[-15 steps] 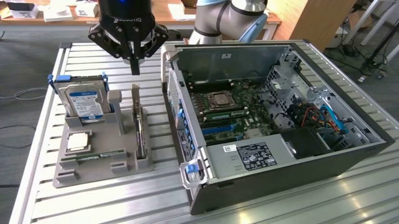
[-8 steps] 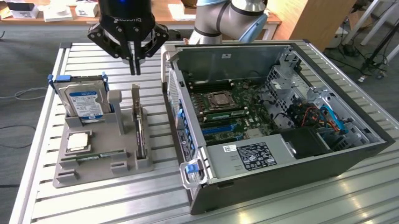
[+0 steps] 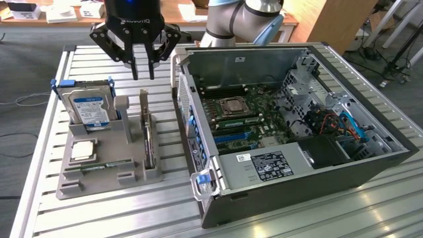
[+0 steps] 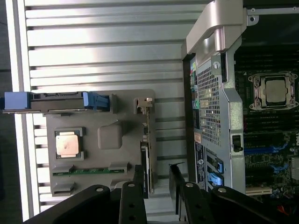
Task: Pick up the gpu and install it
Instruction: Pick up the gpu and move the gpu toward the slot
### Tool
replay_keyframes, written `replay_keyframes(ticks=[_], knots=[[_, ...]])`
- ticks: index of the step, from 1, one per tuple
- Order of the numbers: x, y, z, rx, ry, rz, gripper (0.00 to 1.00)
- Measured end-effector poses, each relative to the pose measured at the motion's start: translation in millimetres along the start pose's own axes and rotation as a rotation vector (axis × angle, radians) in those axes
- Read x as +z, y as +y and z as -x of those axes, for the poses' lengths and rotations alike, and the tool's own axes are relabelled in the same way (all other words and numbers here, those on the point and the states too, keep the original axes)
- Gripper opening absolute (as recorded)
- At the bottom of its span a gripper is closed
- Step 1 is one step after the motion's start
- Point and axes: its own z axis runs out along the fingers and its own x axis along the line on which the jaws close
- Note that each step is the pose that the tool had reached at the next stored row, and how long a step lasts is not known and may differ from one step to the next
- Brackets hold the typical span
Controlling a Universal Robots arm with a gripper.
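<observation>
Exterior view, claw: The black claw (image 3: 143,74) is hanging over the far end of the grey holder (image 3: 99,176), its two fingers standing a little apart and gripping nothing.
Exterior view, card: The graphics card (image 3: 146,134) is standing on edge in a slot along the holder's side nearest the open computer case (image 3: 317,191), to the exterior view's right of the hard drive (image 3: 89,106). The claw is hovering above the card's far end without touching it.
Exterior view, handling: The card is looking light, stiff and thin, and probably fragile on its faces. Pinching across the upper edge, flat sides between the fingers, is looking like the safest hold.
Exterior view, table: A ribbed metal table (image 3: 86,218) is carrying holder and case side by side, its slats shining and likely slippery.
Exterior view, room: A cluttered desk (image 3: 73,21) is standing at the far side, and cables are trailing on the floor at the exterior view's right.
Wrist view, claw: The fingers are spreading apart, with the card's thin edge (image 4: 148,140) running toward the gap between them.
Wrist view, holder: A processor chip (image 4: 69,143) is lying flat and a green memory stick (image 4: 88,170) is standing on edge in the holder, apart from the card.
Wrist view, case: The case is sitting just beside the holder, with a strip of bare table showing between them.
</observation>
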Motion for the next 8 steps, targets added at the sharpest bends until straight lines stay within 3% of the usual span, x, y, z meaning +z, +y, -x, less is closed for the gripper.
replay_keyframes(ticks=[8], knots=[[0.0,0.0,0.0,0.000,0.0000,0.0000,0.36]])
